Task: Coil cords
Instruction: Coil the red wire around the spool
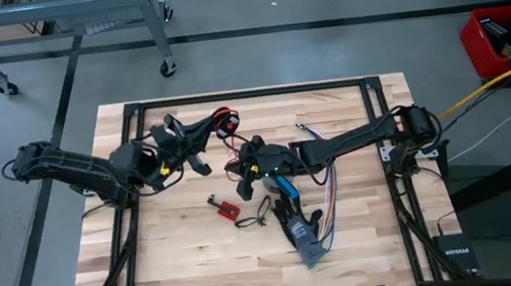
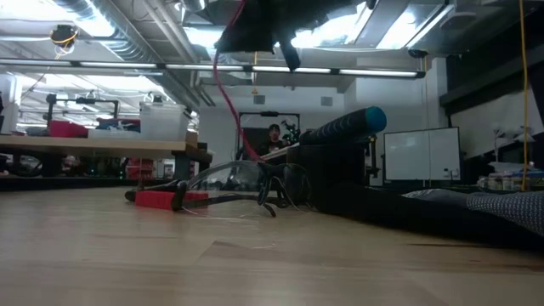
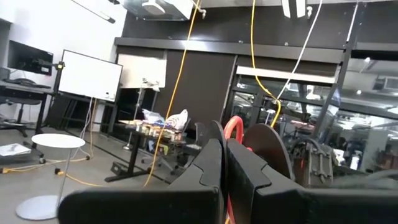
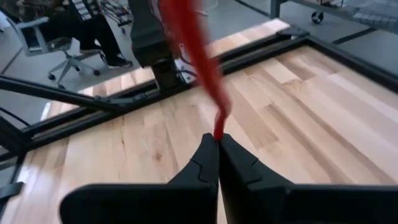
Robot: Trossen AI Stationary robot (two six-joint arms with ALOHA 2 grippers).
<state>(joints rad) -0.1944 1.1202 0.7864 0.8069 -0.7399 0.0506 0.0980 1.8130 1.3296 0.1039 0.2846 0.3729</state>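
1. High view: left gripper [image 1: 199, 148] raised over the table's [image 1: 182, 259] far-left part, near a red-and-black cord bundle [image 1: 225, 121]. Right gripper [image 1: 243, 169] sits mid-table, just right of the left one. A thin red strand runs between bundle and right gripper (faint here).
2. Same view, loose items: small red board [image 1: 225, 206] on the wood in front of the grippers; ribbon wires [image 1: 325, 193] trailing under the right arm; a grey-blue object [image 1: 305, 244] nearer the front edge (identity unclear).
3. Low view: red cord [image 2: 225, 93] hangs down from dark gripper parts at the top of frame, curving toward the tabletop. Red board [image 2: 161, 199] lies flat on the wood, with clear safety glasses beside it. A person [image 2: 273, 136] shows in the room behind.
4. Left wrist view: fingers [image 3: 205, 171] pressed together; red cord [image 3: 233, 127] shows just beyond the tips. Whether it is pinched, cannot tell.
5. Right wrist view: fingers [image 4: 208, 158] pressed together, pinching the red cord [image 4: 205, 68] at the tips; the cord rises slack toward the other arm. A seated person [image 4: 81, 25] beyond the table.
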